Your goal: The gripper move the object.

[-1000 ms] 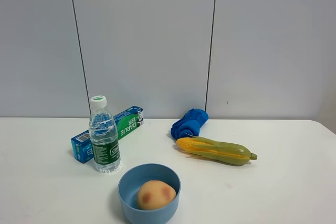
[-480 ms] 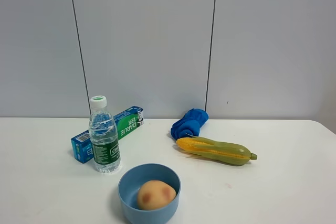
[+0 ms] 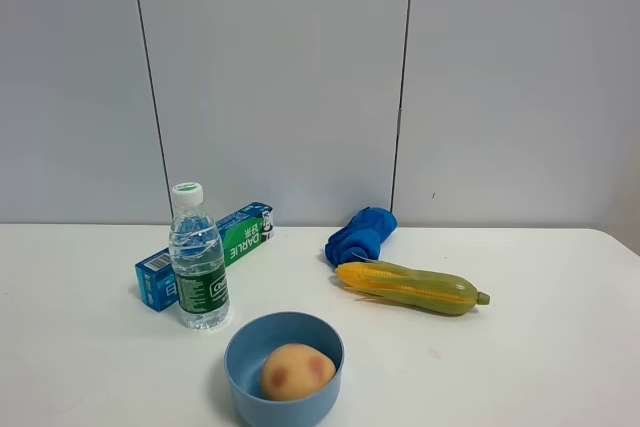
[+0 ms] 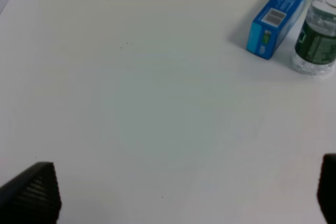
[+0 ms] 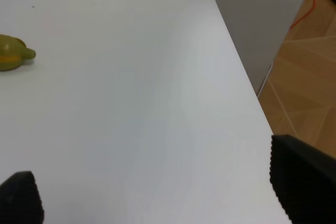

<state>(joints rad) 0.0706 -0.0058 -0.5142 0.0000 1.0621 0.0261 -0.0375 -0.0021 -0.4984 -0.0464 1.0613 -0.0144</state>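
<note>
On the white table (image 3: 540,347) stand a clear water bottle (image 3: 200,272) with a green label, a blue-green toothpaste box (image 3: 240,235) behind it, a crumpled blue cloth (image 3: 360,234), a toy corn cob (image 3: 412,287) and a blue bowl (image 3: 245,397) holding a round yellow-red fruit (image 3: 296,371). Neither gripper shows in the exterior view. My left gripper (image 4: 178,198) is open and empty over bare table, with the box (image 4: 283,17) and bottle (image 4: 317,40) ahead of it. My right gripper (image 5: 157,198) is open and empty, with the corn's tip (image 5: 13,52) far from it.
A grey panelled wall (image 3: 300,77) rises behind the table. In the right wrist view the table's edge (image 5: 247,93) drops to a wooden floor (image 5: 304,66) with an orange cable.
</note>
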